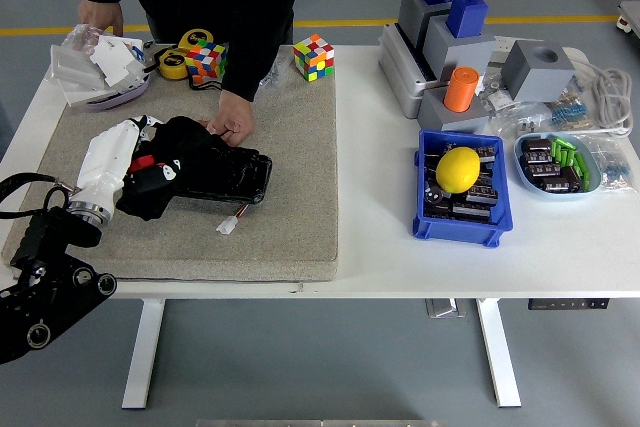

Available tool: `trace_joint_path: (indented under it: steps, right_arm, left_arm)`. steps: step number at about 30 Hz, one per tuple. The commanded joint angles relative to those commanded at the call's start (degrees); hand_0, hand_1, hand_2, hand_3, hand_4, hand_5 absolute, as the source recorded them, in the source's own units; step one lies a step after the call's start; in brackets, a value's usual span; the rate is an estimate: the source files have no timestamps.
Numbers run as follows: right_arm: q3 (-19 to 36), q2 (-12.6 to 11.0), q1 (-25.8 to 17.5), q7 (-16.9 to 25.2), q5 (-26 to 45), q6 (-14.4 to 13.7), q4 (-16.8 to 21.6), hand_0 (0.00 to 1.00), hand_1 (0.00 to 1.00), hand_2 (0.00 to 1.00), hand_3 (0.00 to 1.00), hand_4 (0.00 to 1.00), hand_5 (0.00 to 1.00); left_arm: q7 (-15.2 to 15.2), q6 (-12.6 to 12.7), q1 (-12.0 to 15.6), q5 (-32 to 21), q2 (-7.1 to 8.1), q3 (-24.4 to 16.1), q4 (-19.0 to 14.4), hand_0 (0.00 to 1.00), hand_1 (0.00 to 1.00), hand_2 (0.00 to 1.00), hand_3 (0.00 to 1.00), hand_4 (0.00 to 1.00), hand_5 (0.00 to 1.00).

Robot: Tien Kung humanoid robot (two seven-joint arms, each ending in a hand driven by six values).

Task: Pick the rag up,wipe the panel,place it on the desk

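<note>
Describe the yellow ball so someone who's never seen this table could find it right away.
Look at the right half of the white table, off the grey mat. Near the front there sits a blue bin of dark parts, and the yellow ball lies on top of them. It is the only round yellow thing there; the orange cylinder behind it stands on a grey block.

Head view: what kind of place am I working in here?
Probably a robotics lab or workshop: a standing desk on a grey floor with a yellow line, a blue bin of electronic parts, and grey fixture blocks.
</note>
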Motion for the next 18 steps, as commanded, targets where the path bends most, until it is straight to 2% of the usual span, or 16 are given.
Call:
trace_joint_path:
  steps: [13, 18]
  right_arm:
    - [-0.1, -0.3, 0.0, 0.0, 0.1, 0.1, 0.0, 0.721, 0.624, 0.674, 0.614, 0.998, 0.608]
    - [-0.2, -0.3, 0.0, 0.0, 0.1, 0.1, -0.1, 0.721, 0.624, 0.674, 0.614, 0.998, 0.608]
  left_arm:
    - [0.5, -0.1, -1.2, 0.0, -0.81, 4.0, -0.8, 0.176, 0.083, 0.216, 0.664, 0.566, 0.106]
    - [0.7, -0.1, -1.6, 0.5, -1.00, 5.6, -2.1, 0.176, 0.083, 0.216, 0.664, 0.566, 0.106]
